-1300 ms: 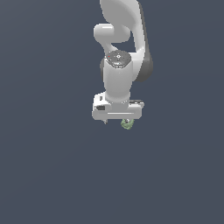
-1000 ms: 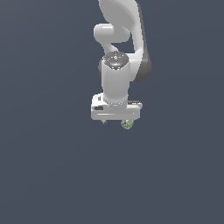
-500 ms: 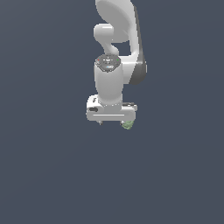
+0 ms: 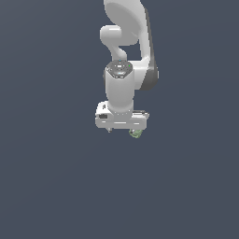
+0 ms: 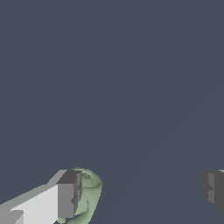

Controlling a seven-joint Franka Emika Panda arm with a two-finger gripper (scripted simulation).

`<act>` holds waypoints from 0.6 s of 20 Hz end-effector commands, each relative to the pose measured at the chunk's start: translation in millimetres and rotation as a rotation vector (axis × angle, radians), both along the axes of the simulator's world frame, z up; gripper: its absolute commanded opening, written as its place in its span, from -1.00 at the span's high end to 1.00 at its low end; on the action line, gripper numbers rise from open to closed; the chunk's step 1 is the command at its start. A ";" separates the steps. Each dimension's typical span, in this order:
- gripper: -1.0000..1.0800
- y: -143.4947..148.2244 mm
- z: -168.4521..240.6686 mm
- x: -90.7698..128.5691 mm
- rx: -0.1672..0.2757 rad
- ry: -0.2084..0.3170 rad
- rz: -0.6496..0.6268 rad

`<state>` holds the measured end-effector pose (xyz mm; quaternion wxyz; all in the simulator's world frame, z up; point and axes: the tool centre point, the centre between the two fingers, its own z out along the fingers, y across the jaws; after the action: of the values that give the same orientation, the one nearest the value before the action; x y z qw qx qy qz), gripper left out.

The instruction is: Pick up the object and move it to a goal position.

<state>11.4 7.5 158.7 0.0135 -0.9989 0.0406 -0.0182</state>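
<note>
Our fingers [image 5: 68, 200] are spread wide, with the object [image 5: 89, 192] beside one finger rather than between them; closing here, we judge, would miss or knock it away.

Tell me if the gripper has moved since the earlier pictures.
Yes. The gripper has slid slightly toward the exterior view's left, judged against the pale-green lump, which has barely shifted in that view.

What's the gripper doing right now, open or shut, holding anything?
Gripper: open, jaws spread wide and holding nothing. The pale-green object sits against one finger, far from the other.
</note>
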 end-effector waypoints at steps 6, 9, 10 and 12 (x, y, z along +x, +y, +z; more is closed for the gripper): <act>-0.92 21.6 -16.5 -15.3 -0.002 0.011 -0.087; -0.92 33.2 -25.6 -24.6 -0.003 0.017 -0.137; -0.92 37.3 -28.9 -28.2 -0.004 0.019 -0.155; -0.92 45.3 -35.3 -35.4 -0.006 0.023 -0.192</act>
<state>-18.5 46.7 128.3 0.0093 -0.9924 0.1224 -0.0093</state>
